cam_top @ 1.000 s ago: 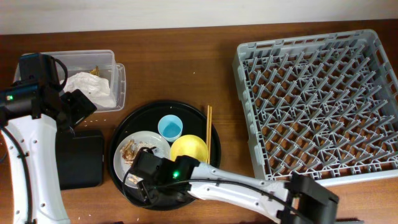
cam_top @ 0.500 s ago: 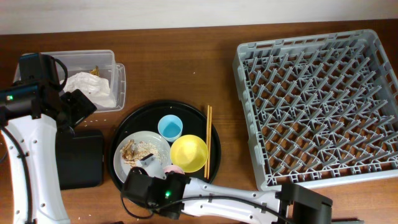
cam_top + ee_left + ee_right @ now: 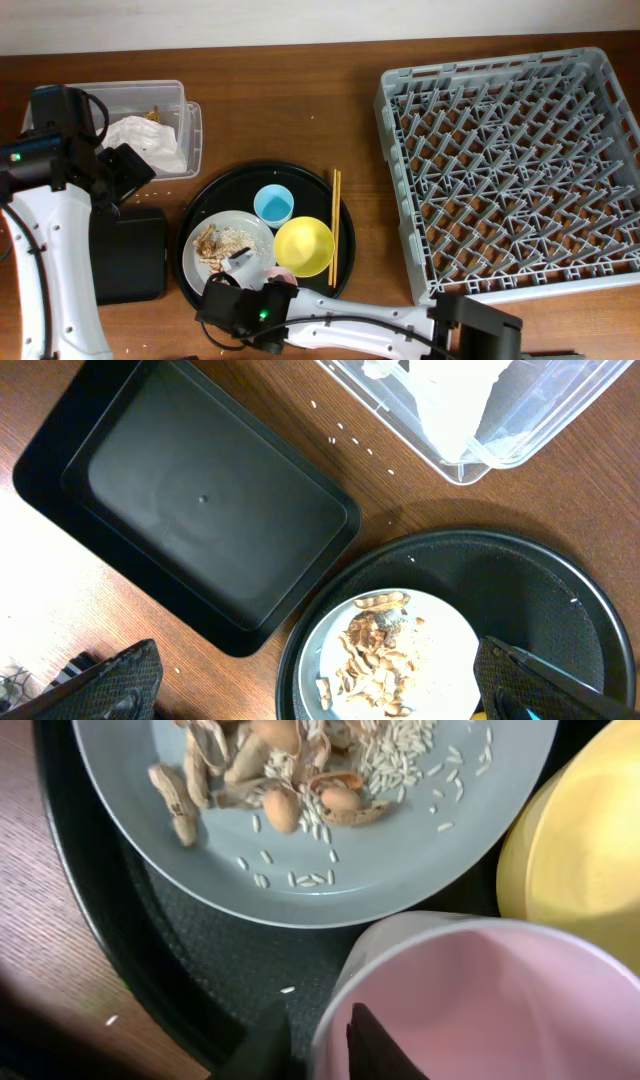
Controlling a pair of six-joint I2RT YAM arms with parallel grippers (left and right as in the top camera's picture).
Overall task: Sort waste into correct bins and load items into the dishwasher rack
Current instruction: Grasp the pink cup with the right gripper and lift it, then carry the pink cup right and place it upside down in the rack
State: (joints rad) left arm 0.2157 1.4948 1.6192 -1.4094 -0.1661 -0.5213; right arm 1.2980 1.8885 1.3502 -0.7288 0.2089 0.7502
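The rack [image 3: 510,170] sits at the right of the worktop [image 3: 300,100], well apart from the round tray [image 3: 312,193] at the middle near edge. Anything lifted here faces a long carry, over which a weak hold could fail.

The flat black tray [image 3: 128,255] and the clear box [image 3: 175,95], with the napkin [image 3: 145,140] in it, lie at the left. The left pincer [image 3: 318,660] hangs above that side, wide open and holding nothing.

On the round tray the plate [image 3: 400,870] carries the scraps [image 3: 290,780], shells and rice. A knock to the plate would likely scatter them over the tray. The yellow bowl [image 3: 590,860] stands just beside the pink bowl [image 3: 480,1010], so a skewed lift could drag it along or shove it towards the chopsticks [image 3: 336,225].

The right pincer [image 3: 320,1045] is closing on the pink bowl's left rim, one finger outside the wall and one inside. That is a thin bite on one side only. My guess is the bowl may swing, tilt or slip out, and how firm the hold will be cannot be told.
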